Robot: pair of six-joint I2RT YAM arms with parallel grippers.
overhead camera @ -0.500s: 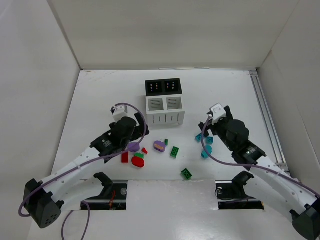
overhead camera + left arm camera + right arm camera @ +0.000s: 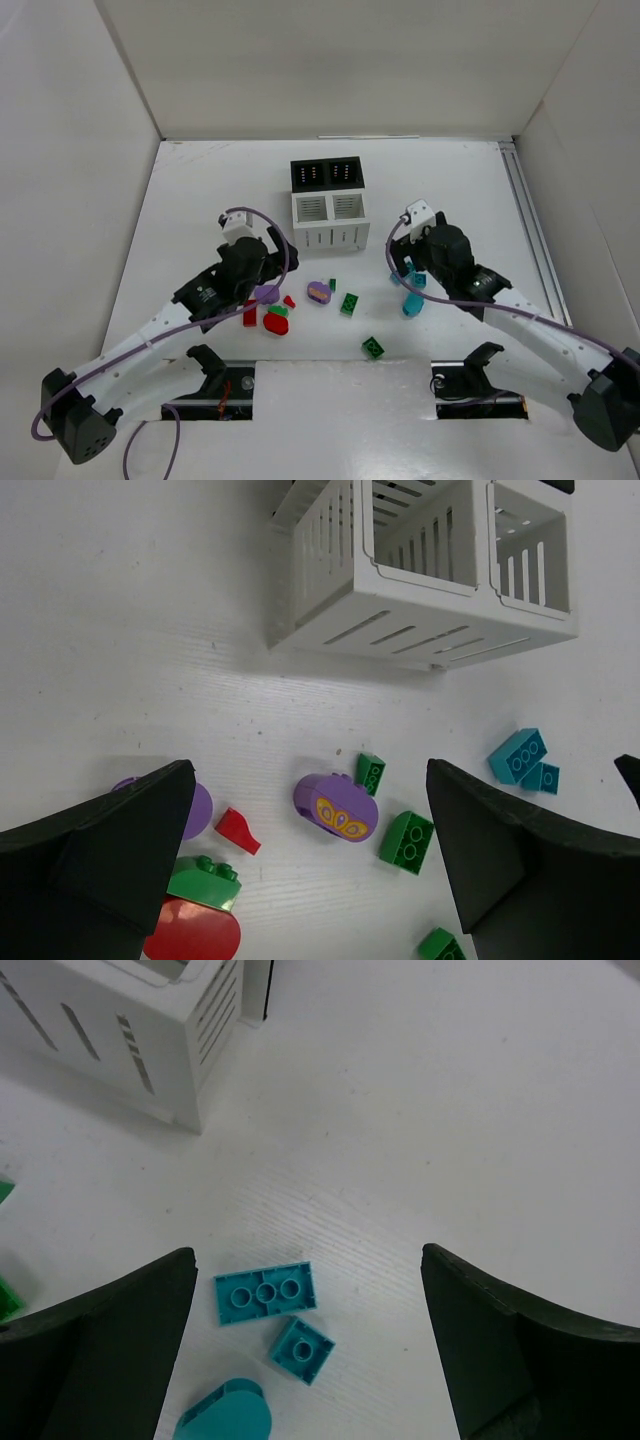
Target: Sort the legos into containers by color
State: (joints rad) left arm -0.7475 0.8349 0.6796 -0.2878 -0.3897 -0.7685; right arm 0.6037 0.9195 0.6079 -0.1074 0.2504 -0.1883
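Found nearest the arm bases: one green lego [image 2: 372,346], alone on the table [image 2: 200,200]. Noted just beyond it, to the left, a cluster of red legos [image 2: 272,322] with a green piece [image 2: 205,880] against them and a purple disc [image 2: 266,294] beside. Noted near these a purple rounded piece [image 2: 336,806] with a yellow marking and two green bricks [image 2: 407,841].

Recorded the left gripper [image 2: 308,780] above this cluster, jaws spread wide, holding nothing, behind and to the left of the purple rounded piece. Recorded the right gripper [image 2: 308,1255] likewise wide and empty, over three teal legos [image 2: 265,1292] lying close together.

Found farthest the containers [image 2: 330,238]: two white slatted compartments in front, two black behind. No lego visible in the white ones as far as shown; cannot tell for the black.

Judged as the opening step: nothing sorted, both arms lining up a first pick. Calls next for a straight descent onto a single piece, closing without nudging its neighbours, then a carry to one compartment per colour.
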